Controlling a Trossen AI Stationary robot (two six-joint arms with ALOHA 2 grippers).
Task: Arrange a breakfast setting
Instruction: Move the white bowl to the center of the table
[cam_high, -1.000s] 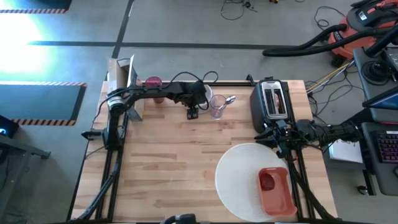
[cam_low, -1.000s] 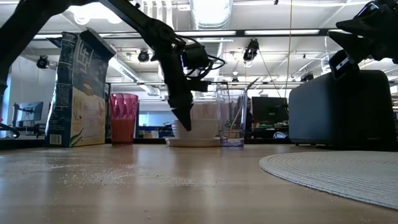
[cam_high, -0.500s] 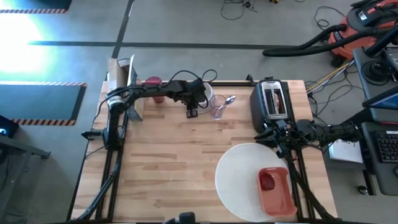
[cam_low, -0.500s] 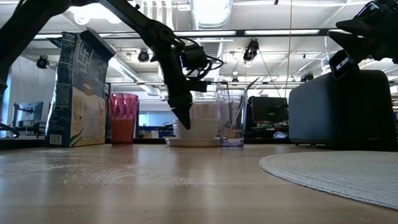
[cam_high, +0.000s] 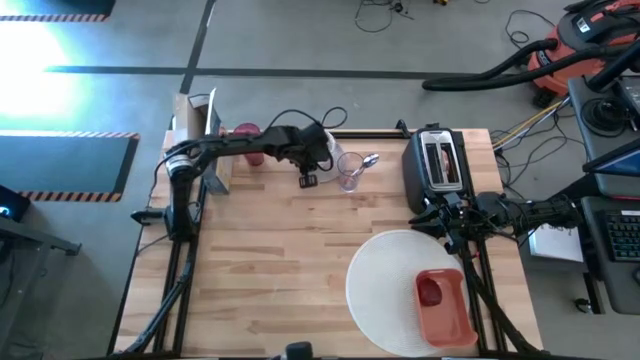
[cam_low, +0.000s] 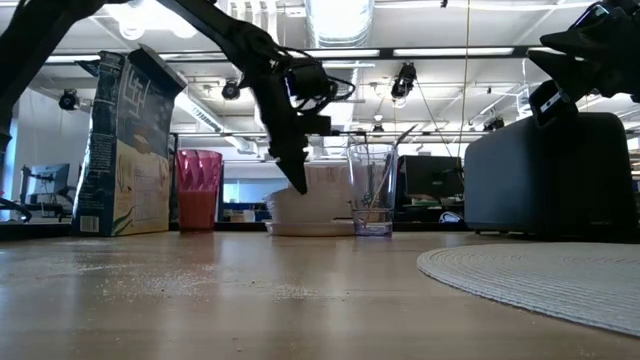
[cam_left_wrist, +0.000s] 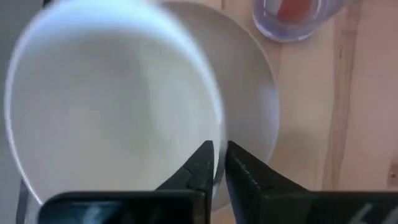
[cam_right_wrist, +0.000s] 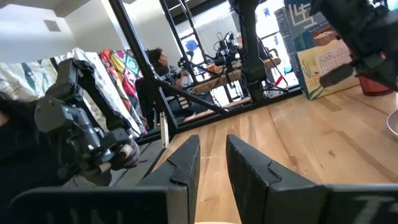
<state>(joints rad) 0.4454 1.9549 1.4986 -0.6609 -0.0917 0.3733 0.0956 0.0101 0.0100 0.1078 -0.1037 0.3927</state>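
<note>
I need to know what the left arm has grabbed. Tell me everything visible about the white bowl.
The white bowl is round, smooth and glossy, looking like ceramic or plastic, and appears empty. It sits over a small pale plate at the table's far edge, beside a clear glass. The left tool is shut on its rim, one finger inside, one outside. In the low view it looks slightly tilted.

Bowl (cam_left_wrist: 112, 106) sits on the plate (cam_left_wrist: 249, 106) at the surface's (cam_high: 280, 260) back; glass (cam_high: 350, 172) beside it, toaster (cam_high: 438, 165) right.
</note>
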